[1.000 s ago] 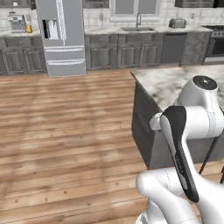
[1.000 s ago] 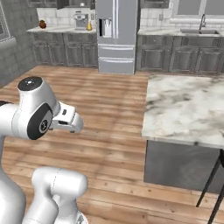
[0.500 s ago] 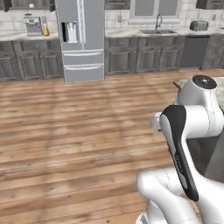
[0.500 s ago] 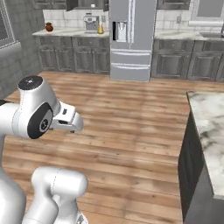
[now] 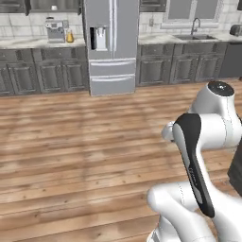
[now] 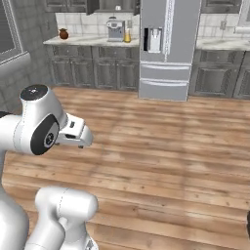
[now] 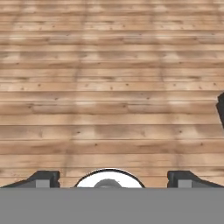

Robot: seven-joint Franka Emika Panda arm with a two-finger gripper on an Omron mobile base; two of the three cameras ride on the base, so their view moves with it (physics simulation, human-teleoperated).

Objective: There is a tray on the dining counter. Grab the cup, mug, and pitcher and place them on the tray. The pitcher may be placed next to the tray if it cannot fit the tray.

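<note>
The gripper (image 7: 112, 178) is spread wide: in the hand view its two dark fingertips (image 7: 43, 178) stand far apart at the bottom corners, with a white rounded shape with a dark rim between them and bare wood floor (image 7: 112, 87) beyond. The planks run across that view from side to side. A dark panel (image 7: 221, 109) cuts in at the right edge (too little of it shows to tell what it is). In the right base view the arm (image 6: 36, 129) is folded close to the base, and the hand juts out level toward the right, above the floor. The pitcher (image 5: 70, 36) stands on the back counter (image 5: 28, 42), well apart from the gripper across the open floor. It sits just beside the coffee machine (image 5: 56, 30), between that machine and the fridge (image 5: 112, 45). It is upright: the long axis is vertical, the wide amber base rests on the counter and the narrow neck points up. At this range it is too small to tell which way any spout or handle faces. The right base view shows the same arrangement, with the pitcher (image 6: 127, 36) to the right of the coffee machine (image 6: 115, 30) and a brown jar (image 6: 63, 33) farther left on the same counter. Grey cabinets (image 5: 47, 71) run below the counter. A sink (image 5: 196, 33) with a tap lies to the right of the fridge.
</note>
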